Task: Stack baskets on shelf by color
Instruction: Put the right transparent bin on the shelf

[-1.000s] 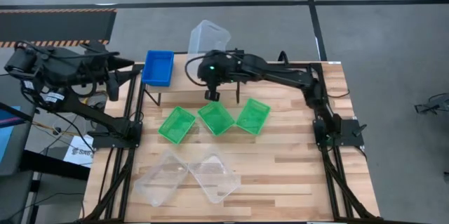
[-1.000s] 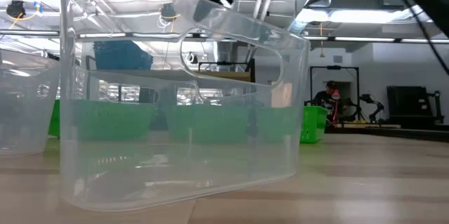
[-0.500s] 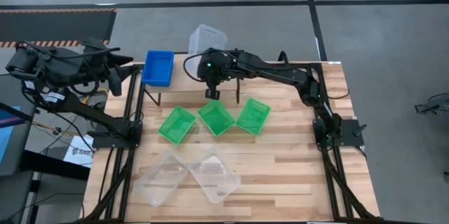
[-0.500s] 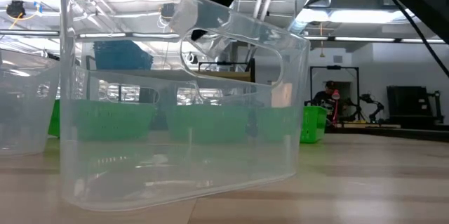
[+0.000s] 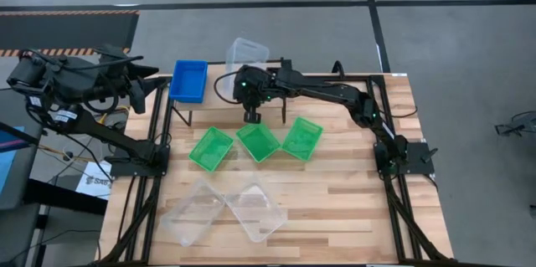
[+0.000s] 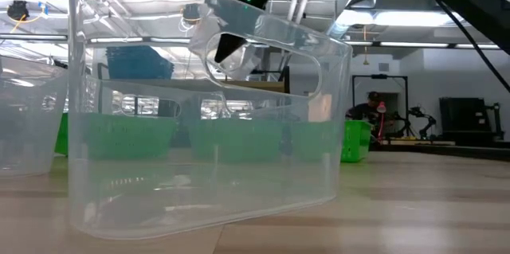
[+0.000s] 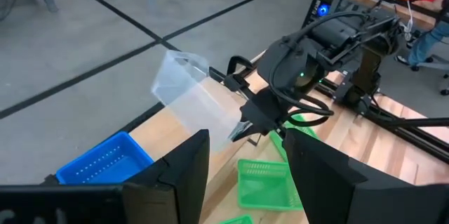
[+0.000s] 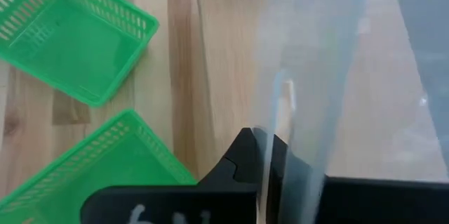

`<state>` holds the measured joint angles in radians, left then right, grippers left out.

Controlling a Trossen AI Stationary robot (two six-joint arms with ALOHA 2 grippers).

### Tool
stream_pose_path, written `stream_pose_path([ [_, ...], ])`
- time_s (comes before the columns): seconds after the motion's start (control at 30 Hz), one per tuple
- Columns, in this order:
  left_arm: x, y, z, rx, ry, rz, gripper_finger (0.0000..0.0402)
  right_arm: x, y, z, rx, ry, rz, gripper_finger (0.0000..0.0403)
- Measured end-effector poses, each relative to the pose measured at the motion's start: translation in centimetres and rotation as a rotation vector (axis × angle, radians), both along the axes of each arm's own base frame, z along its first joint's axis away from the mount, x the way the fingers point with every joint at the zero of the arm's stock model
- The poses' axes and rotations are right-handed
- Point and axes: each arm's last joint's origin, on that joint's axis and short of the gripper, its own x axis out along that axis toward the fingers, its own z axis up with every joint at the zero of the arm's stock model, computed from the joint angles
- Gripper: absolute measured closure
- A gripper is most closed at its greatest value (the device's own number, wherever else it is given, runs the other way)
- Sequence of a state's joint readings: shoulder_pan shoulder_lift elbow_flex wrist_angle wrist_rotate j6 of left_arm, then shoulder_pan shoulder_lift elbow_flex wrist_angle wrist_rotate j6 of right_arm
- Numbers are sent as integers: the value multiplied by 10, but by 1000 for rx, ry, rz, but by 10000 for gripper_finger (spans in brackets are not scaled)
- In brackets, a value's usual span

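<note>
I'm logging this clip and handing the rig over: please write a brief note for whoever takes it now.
Right gripper: jaws shut on a clear basket, carried tilted above the shelf.
Left gripper: jaws open, empty, waiting off the table's left edge.
Done: blue basket sits on the shelf's left end.
Left: set down the clear basket; three green baskets lie in a row on the table, two clear baskets nearer the front.

Blue basket (image 5: pixel 188 80) on shelf (image 5: pixel 219 89), clear basket (image 5: pixel 247 53) tilted above it, three green baskets (image 5: pixel 257 141) before it.
</note>
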<state>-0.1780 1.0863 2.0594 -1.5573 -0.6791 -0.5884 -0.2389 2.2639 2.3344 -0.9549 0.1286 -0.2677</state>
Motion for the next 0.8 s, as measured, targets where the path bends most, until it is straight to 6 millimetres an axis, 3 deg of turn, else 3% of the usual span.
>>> stream_pose_path([
  [0.2, 0, 0, 0, 6, -1, 8, 226, 0, -3, 0, -3, -7, -4, 376],
  [0.63, 0, 0, 0, 12, 2, 9, 226, -3, -16, 1, 2, -15, -33, 229],
  [0.73, 0, 0, 0, 21, 8, 4, 226, -4, -14, 13, -12, -72, -28, 211],
  [0.8, 0, 0, 0, 25, 10, 2, 226, -10, -10, 34, -35, -148, -20, 206],
])
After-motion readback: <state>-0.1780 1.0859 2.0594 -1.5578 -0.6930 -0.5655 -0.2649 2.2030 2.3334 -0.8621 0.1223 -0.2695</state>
